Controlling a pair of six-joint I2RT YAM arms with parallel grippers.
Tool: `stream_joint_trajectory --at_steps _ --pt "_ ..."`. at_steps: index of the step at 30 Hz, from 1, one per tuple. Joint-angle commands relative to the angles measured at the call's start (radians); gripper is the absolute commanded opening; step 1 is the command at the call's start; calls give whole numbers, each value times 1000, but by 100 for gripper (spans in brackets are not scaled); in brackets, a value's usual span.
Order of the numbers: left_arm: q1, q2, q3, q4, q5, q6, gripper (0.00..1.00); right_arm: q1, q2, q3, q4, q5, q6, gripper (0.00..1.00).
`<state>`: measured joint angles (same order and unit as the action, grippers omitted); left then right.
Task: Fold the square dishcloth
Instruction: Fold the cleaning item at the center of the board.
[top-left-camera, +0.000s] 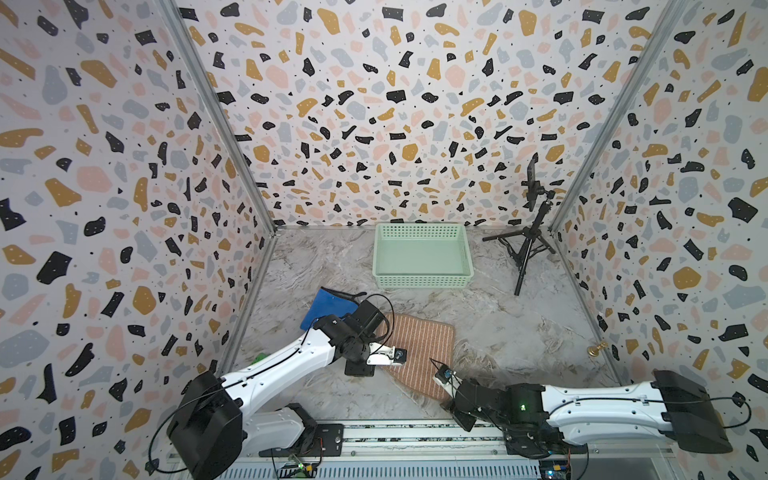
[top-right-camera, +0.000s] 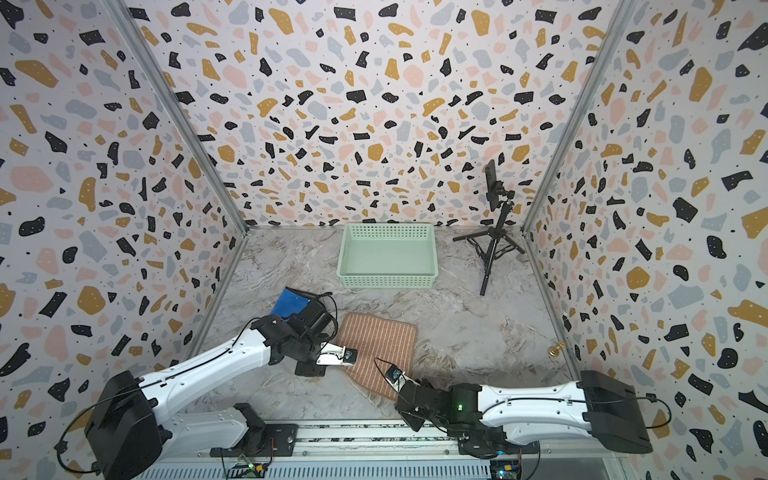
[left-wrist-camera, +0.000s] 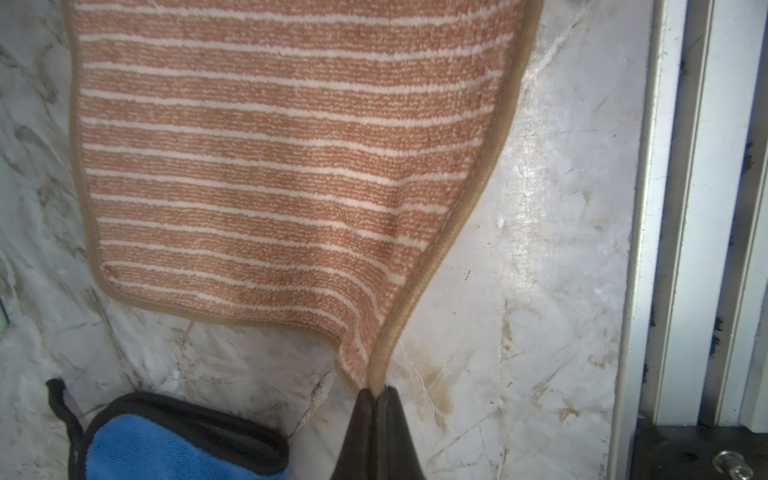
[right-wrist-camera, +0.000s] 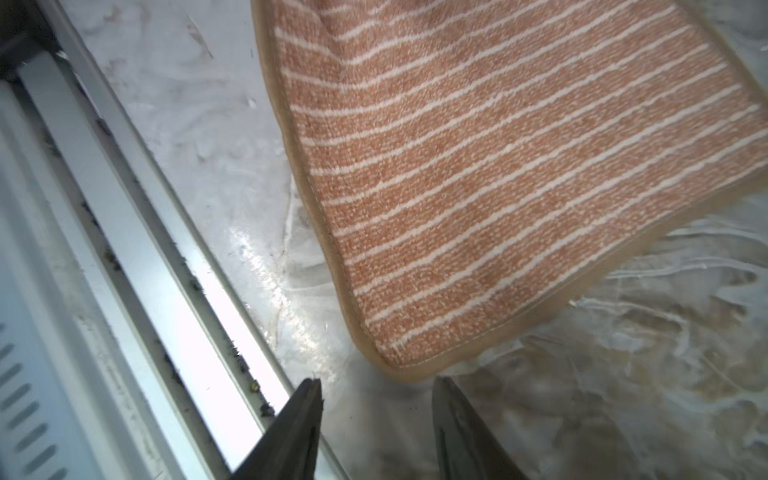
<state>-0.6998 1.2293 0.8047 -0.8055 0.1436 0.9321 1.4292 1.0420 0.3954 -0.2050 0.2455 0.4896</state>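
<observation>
The right gripper stood nearest, jaws apart and empty, with the near corner of the dishcloth just ahead of its tips. The left gripper was pinched tight on the cloth's left corner, which was drawn to a peak. The rest lay flat on the table. Beyond lay a blue cloth, then a basket and a tripod.
</observation>
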Motion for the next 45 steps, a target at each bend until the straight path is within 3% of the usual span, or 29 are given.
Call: stream_joint_trajectory --at_steps 1,16,18,22,29,34,45 --pt "11 3 27 -36 34 15 0 6 67 19 94 57 -66 47" --pt "20 24 27 -18 12 12 0 54 177 22 135 84 -94 34" --pt "25 23 26 -19 11 13 0 54 202 22 140 85 -88 27" --pt "38 9 28 -33 11 15 0 54 221 43 111 102 -61 0" --pt "42 -87 19 -101 5 23 0 56 16 94 -8 66 -69 0" --pt "58 -156 15 -108 -29 36 0 34 -44 153 -125 10 -52 0" --pt "119 63 153 88 -98 -32 0 -291 39 220 -149 -238 -81 0"
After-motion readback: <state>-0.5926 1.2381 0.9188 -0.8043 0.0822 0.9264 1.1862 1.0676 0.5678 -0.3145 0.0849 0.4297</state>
